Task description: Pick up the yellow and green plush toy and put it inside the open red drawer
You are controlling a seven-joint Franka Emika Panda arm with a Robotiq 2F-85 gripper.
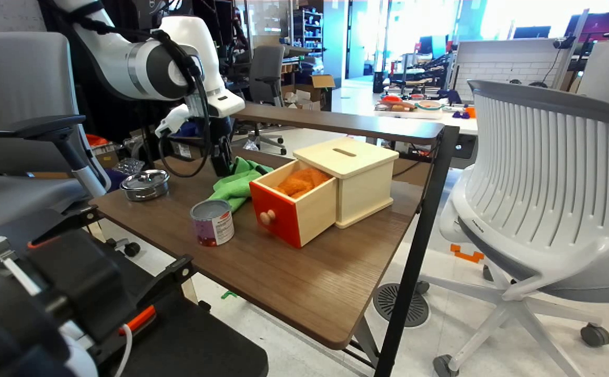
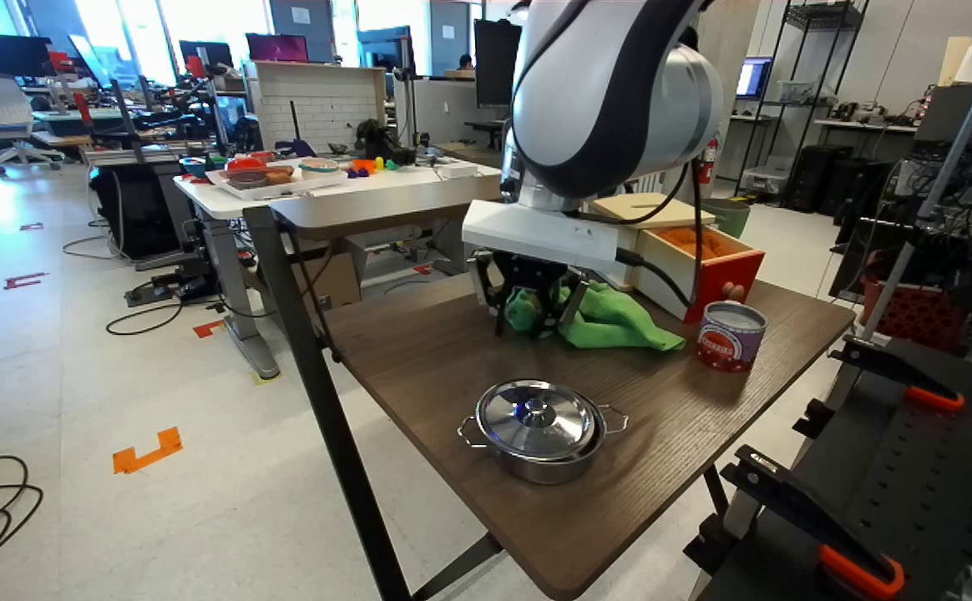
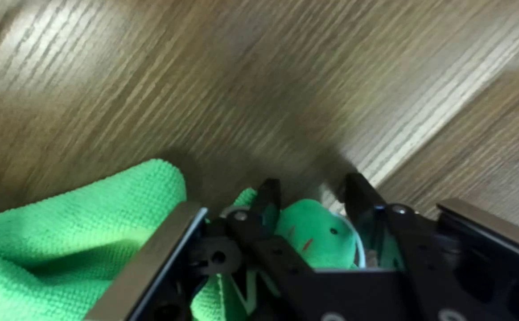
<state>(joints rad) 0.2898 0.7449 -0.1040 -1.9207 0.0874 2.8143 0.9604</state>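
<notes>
The green plush toy [image 3: 319, 234] has a small round head with a black eye and a red mark. It lies between my gripper's fingers [image 3: 313, 189] in the wrist view; no yellow shows. The toy also shows in an exterior view [image 2: 523, 310] under my gripper [image 2: 534, 321]. The fingers are apart, with a gap beside the toy's right side. I cannot make the toy out behind the gripper [image 1: 222, 162] in an exterior view [image 1: 222, 162]. The red drawer [image 1: 278, 220] stands pulled out of its pale wooden cabinet [image 1: 364, 193]; its red front [image 2: 728, 271] also shows beyond the arm.
A light green cloth [image 2: 615, 321] lies crumpled against the gripper and spreads toward the drawer; it fills the wrist view's lower left [image 3: 85, 232]. An orange fuzzy thing [image 1: 302, 181] is inside the drawer. A can [image 1: 213, 222] and a lidded steel pot [image 1: 145, 186] stand on the table.
</notes>
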